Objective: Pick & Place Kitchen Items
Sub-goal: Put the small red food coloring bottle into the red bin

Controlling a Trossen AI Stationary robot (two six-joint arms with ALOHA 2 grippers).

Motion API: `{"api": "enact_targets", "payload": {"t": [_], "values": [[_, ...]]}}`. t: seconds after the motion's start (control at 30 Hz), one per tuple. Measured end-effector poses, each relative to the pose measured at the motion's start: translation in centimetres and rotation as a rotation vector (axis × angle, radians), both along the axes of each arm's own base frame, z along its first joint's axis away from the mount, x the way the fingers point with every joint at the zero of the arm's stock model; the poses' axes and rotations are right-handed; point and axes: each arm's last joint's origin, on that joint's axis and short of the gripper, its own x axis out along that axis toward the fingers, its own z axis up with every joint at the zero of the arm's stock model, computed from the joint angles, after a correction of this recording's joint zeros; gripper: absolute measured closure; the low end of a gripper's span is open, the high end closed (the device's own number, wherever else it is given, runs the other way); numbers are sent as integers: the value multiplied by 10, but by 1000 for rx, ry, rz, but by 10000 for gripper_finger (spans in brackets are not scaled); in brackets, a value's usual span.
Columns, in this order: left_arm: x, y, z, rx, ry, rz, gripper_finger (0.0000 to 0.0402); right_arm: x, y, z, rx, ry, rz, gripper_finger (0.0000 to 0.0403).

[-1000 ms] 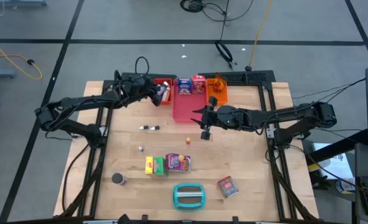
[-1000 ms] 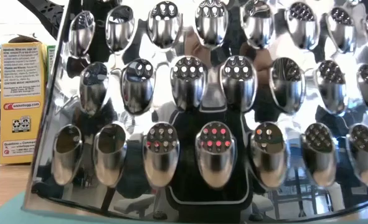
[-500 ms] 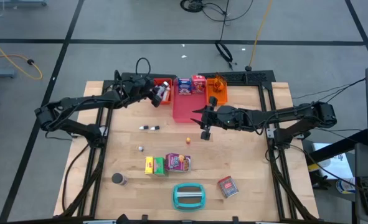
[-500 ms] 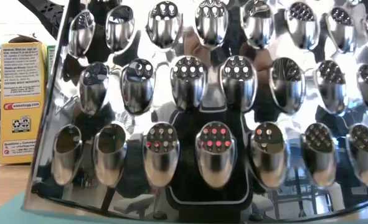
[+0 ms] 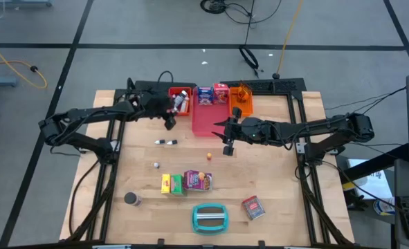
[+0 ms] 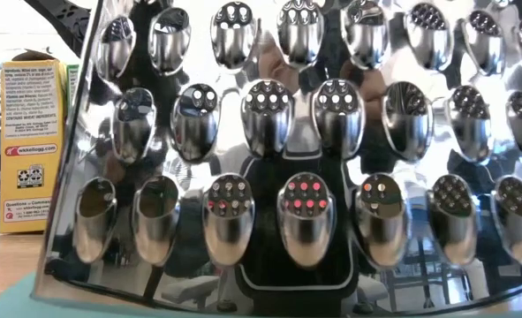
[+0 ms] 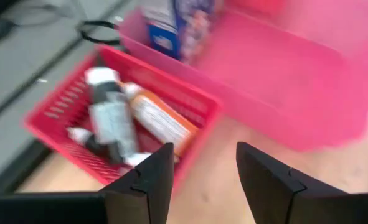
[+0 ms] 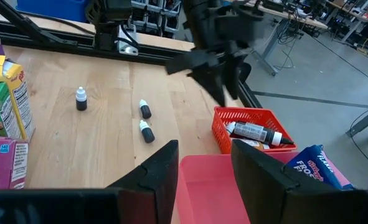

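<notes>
The left gripper [image 5: 169, 123] has drawn back from the red basket [image 5: 177, 92] at the table's far edge, fingers apart and empty; bottles [image 7: 112, 121] lie inside; boxes [image 5: 189, 182] near the front edge remain; right gripper [image 5: 227, 148] waits mid-table, fingers parted, empty.

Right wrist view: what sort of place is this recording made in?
Most likely a robotics lab or workshop, not a kitchen. A wooden table in a metal frame stands on a bare grey floor with loose cables, and workbenches fill the room behind.
</notes>
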Motion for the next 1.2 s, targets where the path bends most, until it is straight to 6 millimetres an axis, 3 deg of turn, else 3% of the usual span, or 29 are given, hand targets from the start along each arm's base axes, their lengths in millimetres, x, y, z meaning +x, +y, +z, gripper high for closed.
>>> {"api": "enact_targets", "payload": {"t": [0.4,0.63,0.8,1.2], "values": [[-41,-55,-22,-65,-101,-132,247,0,0,-1,0,6,0,264],[-63,-86,-50,-53,36,-171,247,0,0,-1,0,6,0,264],[-69,-96,-64,-55,92,-170,247,0,0,-1,1,5,-2,264],[-69,-106,-68,-60,118,-204,247,0,0,-1,15,1,-6,264]]}}
